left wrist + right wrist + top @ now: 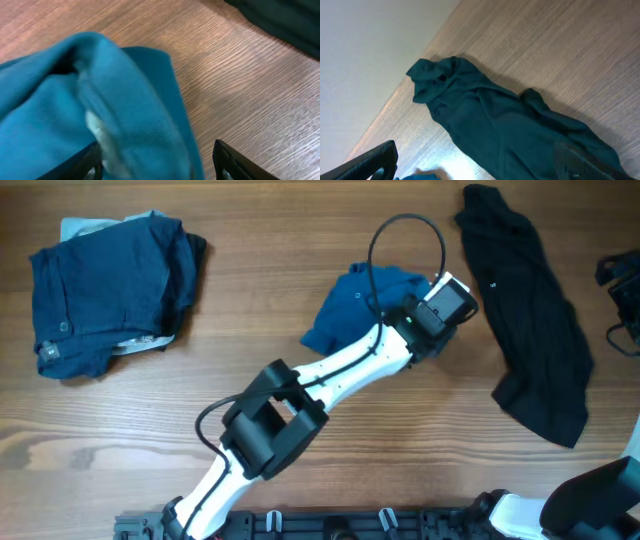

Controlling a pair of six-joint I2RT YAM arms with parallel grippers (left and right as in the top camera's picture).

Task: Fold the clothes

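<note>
A crumpled teal-blue garment (345, 305) lies at the table's middle. My left gripper (392, 300) is at its right edge. In the left wrist view the gripper (155, 162) is open, with a raised fold of the teal cloth (115, 100) between its wide-apart fingers. A long dark green garment (530, 310) lies stretched out at the right, unfolded. It lies across the lower middle of the right wrist view (510, 125). My right gripper (475, 162) is open and empty, off to the side of the dark garment.
A pile of navy clothes (105, 290) sits at the far left. Bare wooden table (250, 270) lies between the pile and the teal garment. The left arm (330, 370) crosses the table's front middle. The table's edge shows in the right wrist view (420, 55).
</note>
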